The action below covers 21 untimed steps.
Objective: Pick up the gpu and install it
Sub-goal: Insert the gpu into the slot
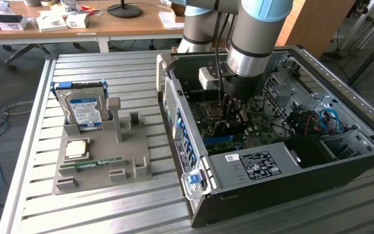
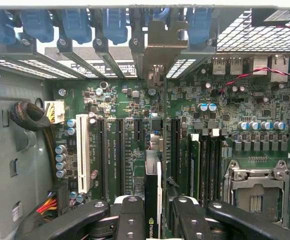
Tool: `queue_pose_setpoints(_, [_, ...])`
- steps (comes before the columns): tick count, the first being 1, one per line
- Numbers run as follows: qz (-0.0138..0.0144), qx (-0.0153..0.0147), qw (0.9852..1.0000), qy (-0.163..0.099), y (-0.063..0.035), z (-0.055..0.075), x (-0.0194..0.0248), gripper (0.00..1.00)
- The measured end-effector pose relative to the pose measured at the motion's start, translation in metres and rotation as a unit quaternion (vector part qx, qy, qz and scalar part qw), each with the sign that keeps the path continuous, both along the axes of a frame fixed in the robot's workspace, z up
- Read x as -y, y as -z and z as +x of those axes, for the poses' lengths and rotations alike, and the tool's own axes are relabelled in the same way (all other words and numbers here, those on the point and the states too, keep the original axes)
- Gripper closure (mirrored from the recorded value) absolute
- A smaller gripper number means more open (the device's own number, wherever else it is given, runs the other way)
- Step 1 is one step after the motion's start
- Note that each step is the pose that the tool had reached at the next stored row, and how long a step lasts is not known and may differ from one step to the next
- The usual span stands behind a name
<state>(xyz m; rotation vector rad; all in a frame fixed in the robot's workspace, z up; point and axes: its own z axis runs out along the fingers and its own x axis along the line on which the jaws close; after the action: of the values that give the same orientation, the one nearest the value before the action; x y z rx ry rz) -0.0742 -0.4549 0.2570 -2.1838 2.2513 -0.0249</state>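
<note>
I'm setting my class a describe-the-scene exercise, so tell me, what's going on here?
One robot arm reaches down into an open computer case. Its pincer is closed on the gpu, holding the card on edge over the motherboard, in line with the expansion slots. Whether the card is seated cannot be told. Outside the case, a hard drive and a memory stick sit in a grey holder on the table.
</note>
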Motion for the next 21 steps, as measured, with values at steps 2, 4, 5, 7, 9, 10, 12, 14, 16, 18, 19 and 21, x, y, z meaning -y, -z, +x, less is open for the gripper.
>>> queue_pose_setpoints(2, [0.0000, 0.0000, 1.0000, 0.000, 0.0003, -0.0003, 0.0000, 0.74])
queue_pose_setpoints(4, [0.0000, 0.0000, 1.0000, 0.000, 0.0003, -0.0004, 0.0000, 0.74])
queue_pose_setpoints(5, [0.0000, 0.0000, 1.0000, 0.000, 0.0004, -0.0004, 0.0000, 0.74])
queue_pose_setpoints(7, [0.0002, 0.0001, 1.0000, 0.000, 0.0012, -0.0004, -0.0001, 0.74])
queue_pose_setpoints(9, [0.0000, 0.0000, 1.0000, 0.000, 0.0023, -0.0004, 0.0000, 0.74])
queue_pose_setpoints(10, [0.0000, 0.0000, 1.0000, 0.000, 0.0025, -0.0005, 0.0000, 0.74])
queue_pose_setpoints(12, [-0.0001, 0.0000, 1.0000, 0.000, 0.0025, -0.0005, 0.0000, 0.74])
queue_pose_setpoints(14, [0.0000, 0.0000, 1.0000, 0.000, 0.0025, -0.0005, 0.0000, 0.74])
queue_pose_setpoints(16, [0.0001, 0.0001, 1.0000, 0.000, 0.0030, -0.0004, 0.0000, 0.74])
queue_pose_setpoints(18, [0.0001, 0.0001, 1.0000, 0.000, 0.0033, -0.0005, 0.0000, 0.74])
queue_pose_setpoints(19, [0.0001, 0.0000, 1.0000, 0.000, 0.0032, -0.0005, 0.0000, 0.74])
queue_pose_setpoints(21, [0.0000, 0.0000, 1.0000, 0.000, 0.0032, -0.0006, 0.0000, 0.74])
